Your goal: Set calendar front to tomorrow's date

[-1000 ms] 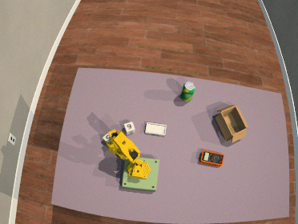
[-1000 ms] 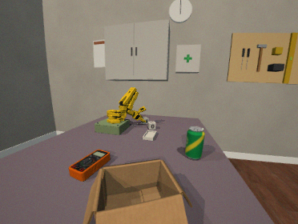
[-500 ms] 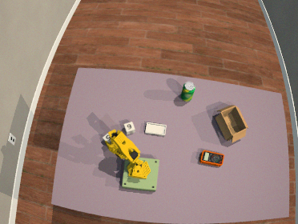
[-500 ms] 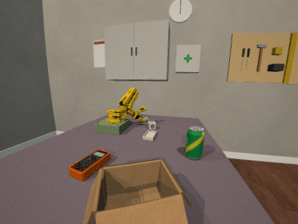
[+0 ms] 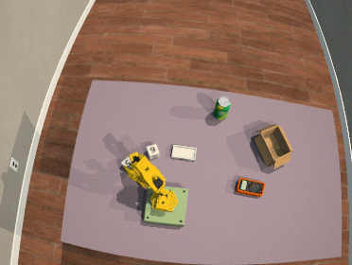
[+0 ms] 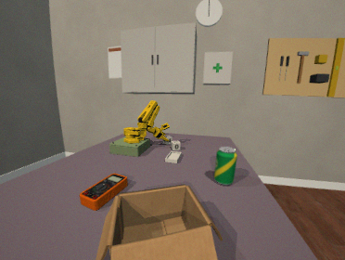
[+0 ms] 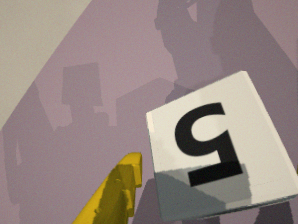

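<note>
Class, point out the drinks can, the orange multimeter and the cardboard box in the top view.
Drinks can (image 5: pixel 221 111) (image 6: pixel 225 168): top and exterior, its side.
Orange multimeter (image 5: pixel 250 187) (image 6: pixel 105 190): both, its face.
Cardboard box (image 5: pixel 264 150) (image 6: pixel 162 246): both, outer wall.

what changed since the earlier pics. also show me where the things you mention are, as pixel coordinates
Nothing visibly changed over the last second. The arm (image 5: pixel 145 172) (image 6: pixel 149 112) keeps the same bent pose over the 5 cube (image 5: pixel 127 162) (image 7: pixel 212 145), and that cube, the other cube (image 5: pixel 152 150) (image 6: pixel 175 146), the tray (image 5: pixel 184 152) (image 6: pixel 173 157), can (image 5: pixel 221 109) (image 6: pixel 225 166), meter (image 5: pixel 250 187) (image 6: pixel 104 190) and box (image 5: pixel 273 146) (image 6: pixel 162 246) all stay where they were.
</note>
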### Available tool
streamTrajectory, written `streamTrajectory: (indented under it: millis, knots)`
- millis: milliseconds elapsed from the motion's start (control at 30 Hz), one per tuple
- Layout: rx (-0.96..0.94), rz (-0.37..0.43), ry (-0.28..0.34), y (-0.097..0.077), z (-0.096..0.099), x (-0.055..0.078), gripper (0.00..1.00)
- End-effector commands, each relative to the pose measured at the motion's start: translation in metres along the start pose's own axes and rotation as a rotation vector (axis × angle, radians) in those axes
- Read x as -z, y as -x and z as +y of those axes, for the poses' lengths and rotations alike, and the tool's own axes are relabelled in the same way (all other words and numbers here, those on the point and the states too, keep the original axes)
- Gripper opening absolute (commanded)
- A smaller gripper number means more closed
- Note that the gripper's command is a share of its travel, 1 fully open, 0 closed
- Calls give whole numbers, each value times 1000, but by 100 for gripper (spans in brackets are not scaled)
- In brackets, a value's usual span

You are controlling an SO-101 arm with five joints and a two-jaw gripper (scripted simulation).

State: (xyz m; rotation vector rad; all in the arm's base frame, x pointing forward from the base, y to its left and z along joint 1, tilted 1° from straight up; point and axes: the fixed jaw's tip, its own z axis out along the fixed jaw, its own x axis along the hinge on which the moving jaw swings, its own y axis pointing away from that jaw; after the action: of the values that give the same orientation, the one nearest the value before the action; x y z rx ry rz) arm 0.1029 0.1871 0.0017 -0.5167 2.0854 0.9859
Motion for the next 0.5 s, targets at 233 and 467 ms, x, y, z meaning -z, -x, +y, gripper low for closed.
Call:
streamTrajectory:
  millis: [233, 467]
  knots:
    - [-172, -75, 98, 23, 16, 9, 35]
    - [-196, -83, 103, 26, 17, 8, 35]
